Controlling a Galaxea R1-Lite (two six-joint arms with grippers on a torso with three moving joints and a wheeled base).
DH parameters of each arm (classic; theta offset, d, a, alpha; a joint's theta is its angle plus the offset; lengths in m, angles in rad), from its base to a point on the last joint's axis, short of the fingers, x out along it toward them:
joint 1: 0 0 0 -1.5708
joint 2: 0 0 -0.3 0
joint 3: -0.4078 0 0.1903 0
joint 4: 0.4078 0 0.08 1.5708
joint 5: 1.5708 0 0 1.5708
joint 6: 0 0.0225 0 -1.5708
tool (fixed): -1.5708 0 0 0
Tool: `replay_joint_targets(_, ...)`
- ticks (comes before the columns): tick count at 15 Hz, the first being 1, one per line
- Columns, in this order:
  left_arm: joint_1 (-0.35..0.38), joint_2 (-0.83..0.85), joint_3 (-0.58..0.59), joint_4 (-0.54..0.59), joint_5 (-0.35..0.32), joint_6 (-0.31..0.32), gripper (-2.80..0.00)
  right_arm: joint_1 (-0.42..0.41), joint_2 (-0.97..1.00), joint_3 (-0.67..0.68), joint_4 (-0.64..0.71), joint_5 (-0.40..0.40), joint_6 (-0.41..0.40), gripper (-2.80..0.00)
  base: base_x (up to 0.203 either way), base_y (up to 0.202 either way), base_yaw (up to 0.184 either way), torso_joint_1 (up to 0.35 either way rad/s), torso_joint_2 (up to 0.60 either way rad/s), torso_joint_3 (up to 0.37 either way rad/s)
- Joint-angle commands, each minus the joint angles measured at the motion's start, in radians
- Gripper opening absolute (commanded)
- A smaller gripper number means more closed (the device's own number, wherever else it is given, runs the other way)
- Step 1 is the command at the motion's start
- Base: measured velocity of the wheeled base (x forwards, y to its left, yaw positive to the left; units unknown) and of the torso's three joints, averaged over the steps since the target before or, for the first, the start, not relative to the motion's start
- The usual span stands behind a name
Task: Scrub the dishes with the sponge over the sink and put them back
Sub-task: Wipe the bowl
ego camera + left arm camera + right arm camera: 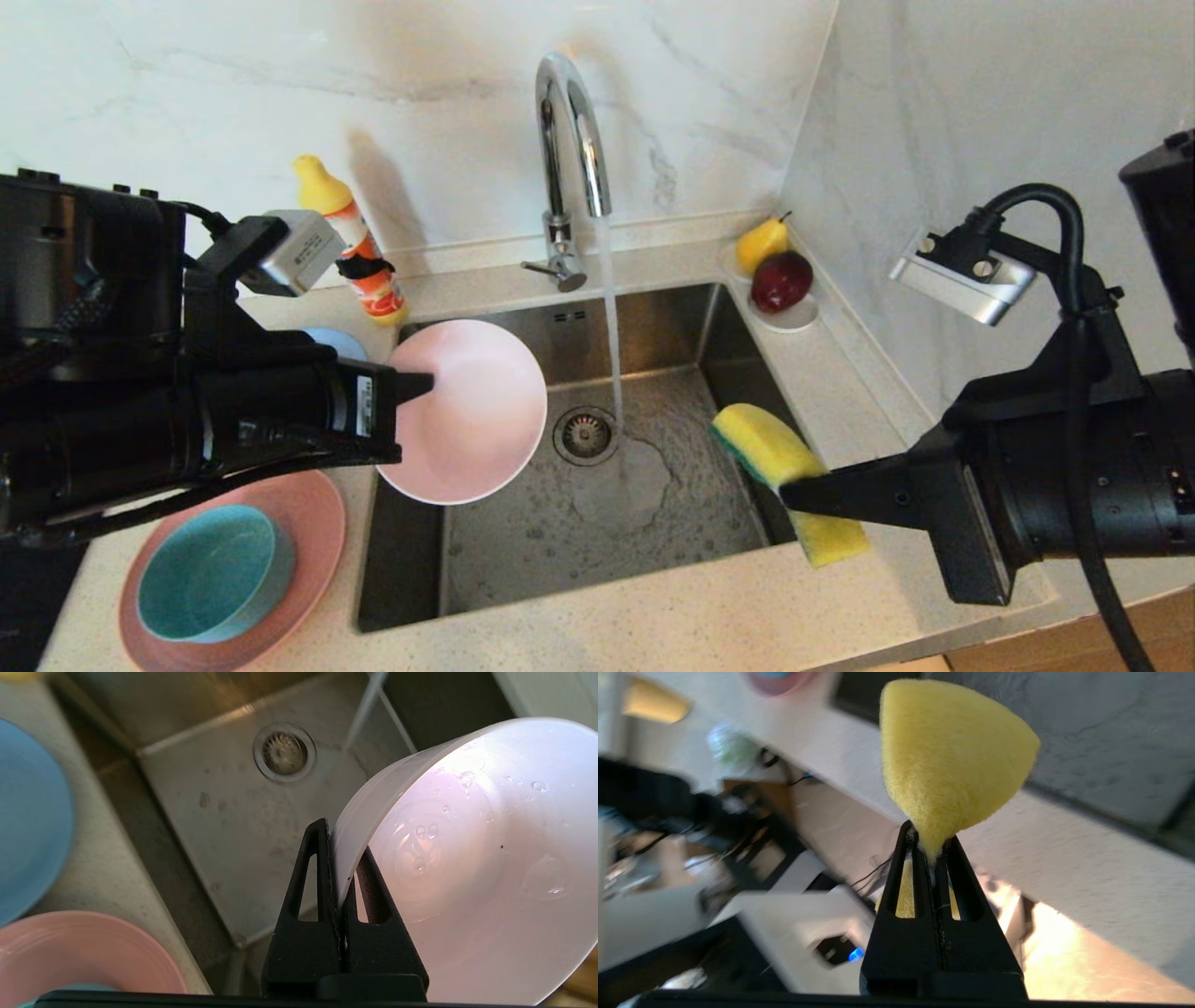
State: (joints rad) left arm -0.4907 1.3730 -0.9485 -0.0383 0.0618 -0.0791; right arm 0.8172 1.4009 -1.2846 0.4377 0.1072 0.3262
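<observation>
Nearest, at about 8 o'clock on the worktop point(597, 635), the teal bowl point(217, 573) sits inside the large pink plate point(308, 523). Just beyond, the left pincer point(415, 385) is clamped on the rim of the pale pink bowl point(471, 425), holding it tilted on edge over the left side of the sink point(653, 523), its wet hollow facing away from the drain point(585, 434). At 4 o'clock the right pincer point(794, 493) is squeezed tight on the waist of the yellow sponge point(767, 448), whose green face turns toward the basin; it hangs over the sink's right rim. The 2 stand well apart. A sliver of the grey-blue plate point(336, 341) shows behind the left arm. Farther, at 12 o'clock, the chrome tap point(568, 159) pours a thin stream onto the basin floor beside the drain. At 11 o'clock stands a yellow-capped bottle point(353, 245); at 1 o'clock a white saucer point(789, 319) carries a pear point(761, 245) and a dark red fruit point(782, 280).
</observation>
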Motion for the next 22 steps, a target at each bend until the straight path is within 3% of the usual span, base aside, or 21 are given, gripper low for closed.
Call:
replay_joint_targets(1,-0.024,0.016,0.019,-0.007,0.004,0.01,-2.8,0.0,0.0,-0.026,0.039,0.066,0.013,-2.8,0.0,0.0,0.0,0.0,0.0,0.0)
replay_joint_targets(4,-0.07,0.06,0.023,-0.06,0.048,0.019,-2.8,0.0,0.037,-0.087,0.081,0.139,0.034,-2.8,0.0,0.0,0.0,0.0,0.0,0.0)
replay_joint_targets(8,-0.152,0.137,0.058,-0.266,0.148,0.068,-2.8,0.0,0.135,-0.202,0.131,0.281,0.129,-2.8,0.0,0.0,0.0,0.0,0.0,0.0)
replay_joint_targets(10,-0.196,0.149,0.086,-0.328,0.16,0.081,-2.8,-0.001,0.177,-0.233,0.131,0.336,0.178,-2.8,0.0,0.0,0.0,0.0,0.0,0.0)
replay_joint_targets(12,-0.213,0.181,0.096,-0.365,0.213,0.083,-2.8,-0.007,0.222,-0.255,0.131,0.382,0.21,-2.8,0.0,0.0,0.0,0.0,0.0,0.0)
replay_joint_targets(18,-0.216,0.194,0.147,-0.498,0.237,0.094,-2.8,-0.012,0.314,-0.311,0.144,0.392,0.245,-2.8,0.0,0.0,0.0,0.0,0.0,0.0)
replay_joint_targets(20,-0.224,0.195,0.168,-0.539,0.244,0.119,-2.8,-0.027,0.347,-0.33,0.141,0.391,0.303,-2.8,0.0,0.0,0.0,0.0,0.0,0.0)
replay_joint_targets(22,-0.235,0.195,0.194,-0.6,0.263,0.157,-2.8,-0.048,0.37,-0.348,0.142,0.397,0.309,-2.8,0.0,0.0,0.0,0.0,0.0,0.0)
